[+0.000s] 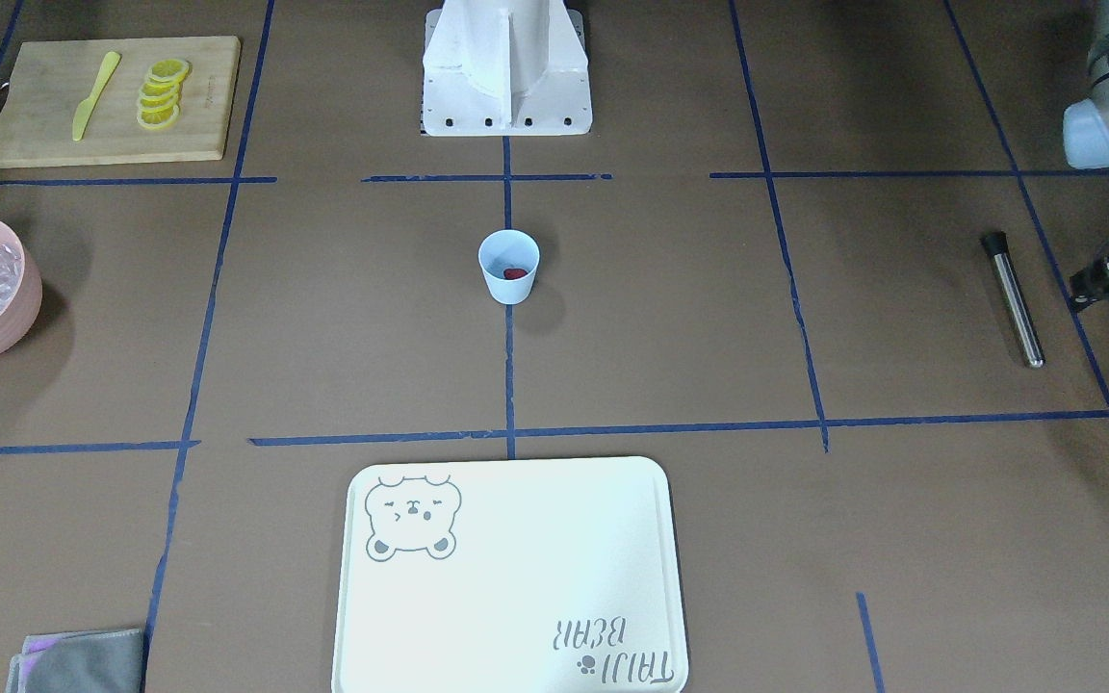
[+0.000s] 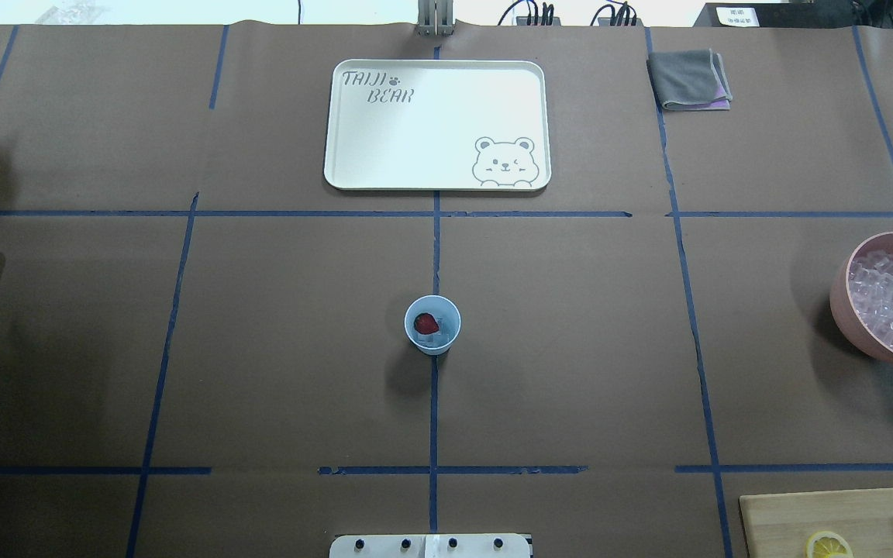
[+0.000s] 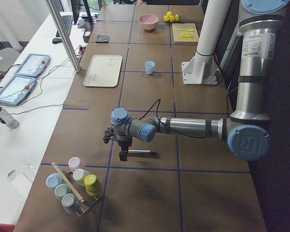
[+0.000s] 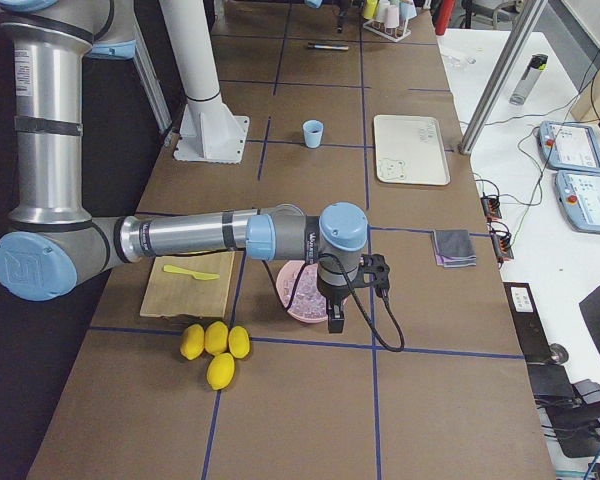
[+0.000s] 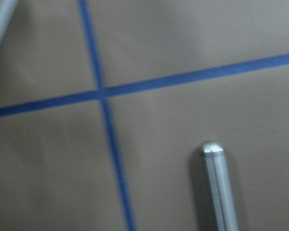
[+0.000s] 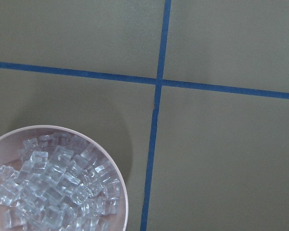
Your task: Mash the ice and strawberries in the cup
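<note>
The pale blue cup (image 1: 508,267) stands at the table's middle and also shows in the overhead view (image 2: 432,325). Inside it lie a red strawberry (image 2: 425,323) and some whitish ice (image 2: 446,335). More ice cubes (image 2: 892,294) fill a pink bowl (image 2: 842,298). A steel muddler (image 1: 1014,298) with a black end lies flat on the table. My left gripper (image 3: 123,154) hangs just beside and above the muddler (image 3: 140,152). My right gripper (image 4: 335,322) hangs at the pink bowl's (image 4: 290,285) edge. Both grippers are open.
A white bear tray (image 2: 437,124) lies beyond the cup. A wooden board (image 1: 35,125) holds lemon slices (image 1: 162,93) and a yellow knife (image 1: 94,94). Whole lemons (image 4: 215,345) and a grey cloth (image 2: 689,79) lie nearby. A rack of cups (image 3: 75,186) stands at the left end.
</note>
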